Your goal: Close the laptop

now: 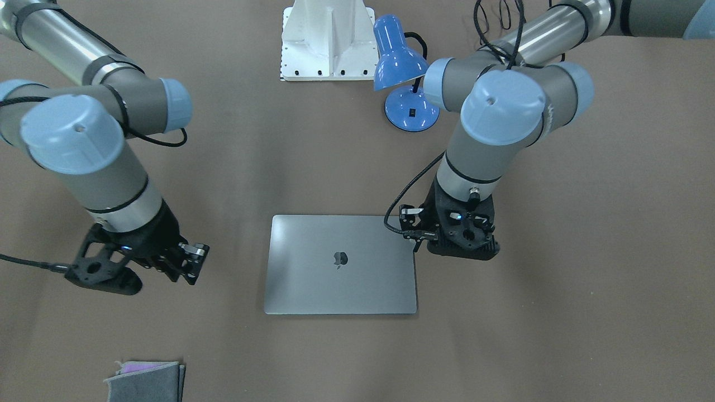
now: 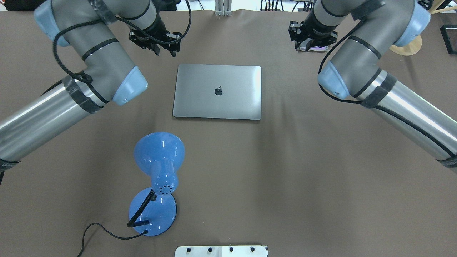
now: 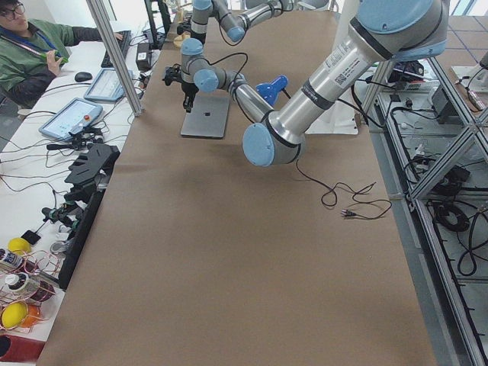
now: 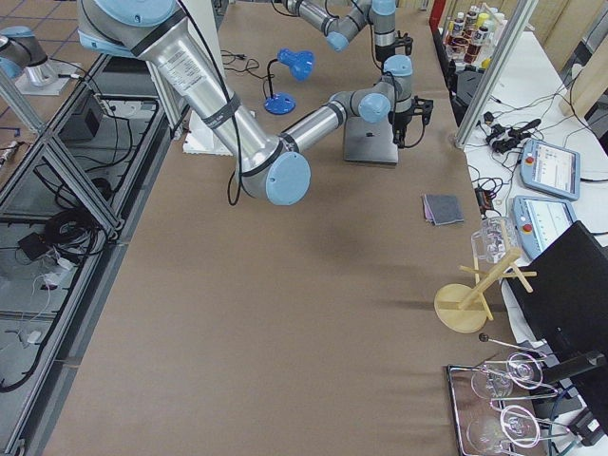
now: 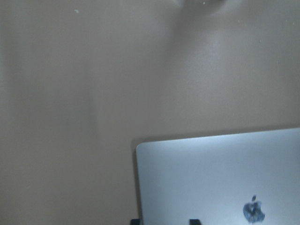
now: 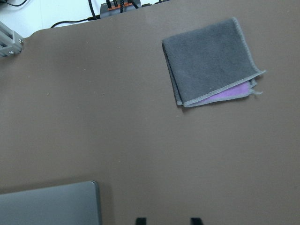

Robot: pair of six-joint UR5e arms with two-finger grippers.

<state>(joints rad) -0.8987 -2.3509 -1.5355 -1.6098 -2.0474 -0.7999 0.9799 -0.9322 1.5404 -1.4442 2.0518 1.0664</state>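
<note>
The space-grey laptop (image 1: 341,265) lies shut and flat on the brown table, lid up with the dark apple logo showing; it also shows in the overhead view (image 2: 217,91). My left gripper (image 2: 165,49) hovers just beyond the laptop's far left corner, which fills the lower right of the left wrist view (image 5: 220,178). Its fingertips (image 5: 135,221) stand apart, open and empty. My right gripper (image 2: 309,43) hovers off the laptop's far right corner (image 6: 47,206), fingertips (image 6: 140,220) apart, open and empty.
A blue desk lamp (image 2: 159,153) with a black cord stands near the robot's side. A folded grey cloth with a purple layer (image 6: 211,63) lies beyond my right gripper. The white robot base plate (image 1: 328,39) sits at the table edge.
</note>
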